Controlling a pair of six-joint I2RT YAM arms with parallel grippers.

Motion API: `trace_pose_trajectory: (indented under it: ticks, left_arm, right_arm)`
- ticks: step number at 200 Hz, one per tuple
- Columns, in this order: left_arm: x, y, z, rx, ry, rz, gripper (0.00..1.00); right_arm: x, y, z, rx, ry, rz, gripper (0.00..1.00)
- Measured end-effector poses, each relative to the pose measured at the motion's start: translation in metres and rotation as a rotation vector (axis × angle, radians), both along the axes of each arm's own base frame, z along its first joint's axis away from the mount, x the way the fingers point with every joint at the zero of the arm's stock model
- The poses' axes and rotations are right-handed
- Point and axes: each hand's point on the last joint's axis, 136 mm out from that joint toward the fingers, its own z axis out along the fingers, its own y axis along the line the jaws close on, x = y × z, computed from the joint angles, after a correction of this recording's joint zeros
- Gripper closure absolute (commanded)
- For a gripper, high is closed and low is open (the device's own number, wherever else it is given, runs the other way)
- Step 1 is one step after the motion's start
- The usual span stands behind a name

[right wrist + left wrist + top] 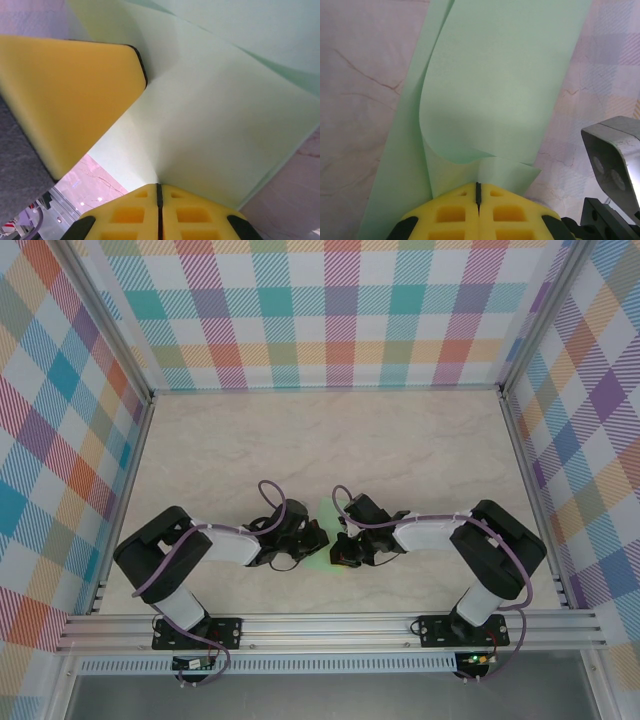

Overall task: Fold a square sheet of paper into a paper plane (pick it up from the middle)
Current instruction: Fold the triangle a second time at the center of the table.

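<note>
Left hand (pixel 478 187) and right hand (pixel 159 188) clamp the paper (pixel 495 85), mostly hidden from above.

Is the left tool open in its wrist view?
No, the left tool is shut, its yellow fingers pressed together on the edge of the green paper.

Table (pixel 300 430): pale marble-patterned top, cream with faint brownish veins, spanning the enclosure floor.
Walls (pixel 330 310): plaid panels in pastel teal, orange, purple and yellow, standing on the left, back and right.
Frame (pixel 330 625): silver aluminium rails along the table's near edge.
</note>
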Motion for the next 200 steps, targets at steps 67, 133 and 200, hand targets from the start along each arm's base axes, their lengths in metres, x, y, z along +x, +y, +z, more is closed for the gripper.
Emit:
trace_pose_trajectory:
  ticks: [67, 133, 200]
  left_arm:
    - [0.011, 0.013, 0.000, 0.018, -0.019, 0.004, 1.00]
    - [0.025, 0.025, 0.000, 0.008, -0.014, 0.022, 1.00]
    - [0.035, 0.034, 0.000, -0.001, -0.005, 0.016, 1.00]
  right_arm:
    - [0.000, 0.000, 0.000, 0.006, -0.011, 0.025, 0.92]
    - [0.000, -0.001, 0.000, 0.011, -0.010, 0.052, 0.93]
    - [0.002, -0.002, 0.000, 0.015, -0.017, 0.086, 0.92]
